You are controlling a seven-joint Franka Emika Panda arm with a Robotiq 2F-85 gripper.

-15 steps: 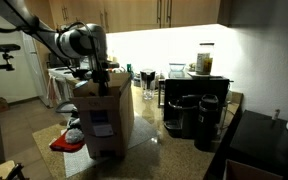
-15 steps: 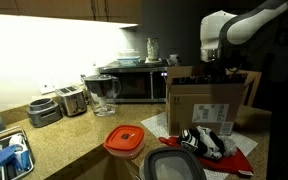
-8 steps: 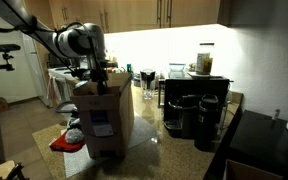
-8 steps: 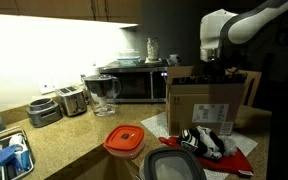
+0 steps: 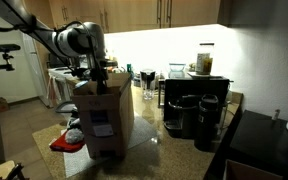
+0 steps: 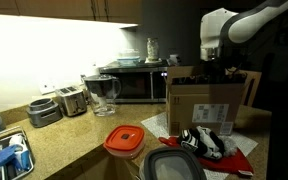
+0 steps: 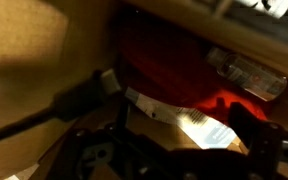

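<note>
An open brown cardboard box [image 5: 105, 118] [image 6: 208, 104] stands upright on the stone counter. My gripper [image 5: 98, 74] [image 6: 211, 68] reaches down into its open top, with the fingers hidden behind the box flaps in both exterior views. In the wrist view the gripper [image 7: 184, 135] is open, its dark fingers [image 7: 250, 122] spread wide apart. Below them, inside the box, lie a red thing [image 7: 169, 62] with a small clear bottle, a white printed paper [image 7: 196, 122] and a black cable [image 7: 76, 101]. Nothing is held between the fingers.
Beside the box lie a red cloth [image 5: 68, 143] and a black-and-white bundle [image 6: 208, 142]. One black coffee machine stands close by. A pitcher [image 6: 104, 93], toaster [image 6: 72, 100], microwave [image 6: 134, 84], orange-lidded container [image 6: 125, 140] and black lid [image 6: 179, 165] crowd the counter.
</note>
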